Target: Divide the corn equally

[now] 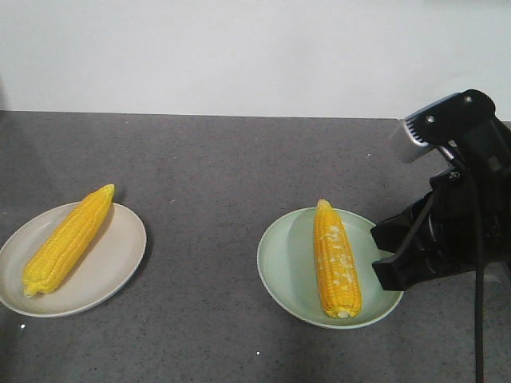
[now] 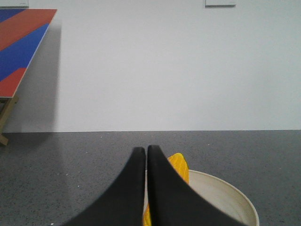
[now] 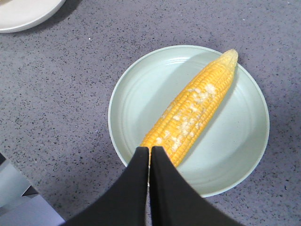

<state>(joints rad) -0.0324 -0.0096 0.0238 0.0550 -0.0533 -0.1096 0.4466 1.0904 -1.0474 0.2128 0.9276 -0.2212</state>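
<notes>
One corn cob (image 1: 69, 239) lies slantwise on the cream plate (image 1: 112, 263) at the left. Another corn cob (image 1: 336, 259), with pale patches, lies on the pale green plate (image 1: 283, 263) right of centre. My right gripper (image 1: 383, 254) sits at that plate's right edge. In the right wrist view it (image 3: 150, 149) is shut on nothing, its tips over the blunt end of the cob (image 3: 193, 110) on the green plate (image 3: 235, 141). My left gripper (image 2: 145, 149) is shut and empty, hanging in front of the cream plate (image 2: 235, 193) and its cob (image 2: 179, 165).
The plates stand on a dark grey speckled table (image 1: 207, 175) with a white wall behind it. A red and blue board (image 2: 23, 42) leans at the far left. A pale grey block (image 3: 19, 202) shows at the right wrist view's lower left.
</notes>
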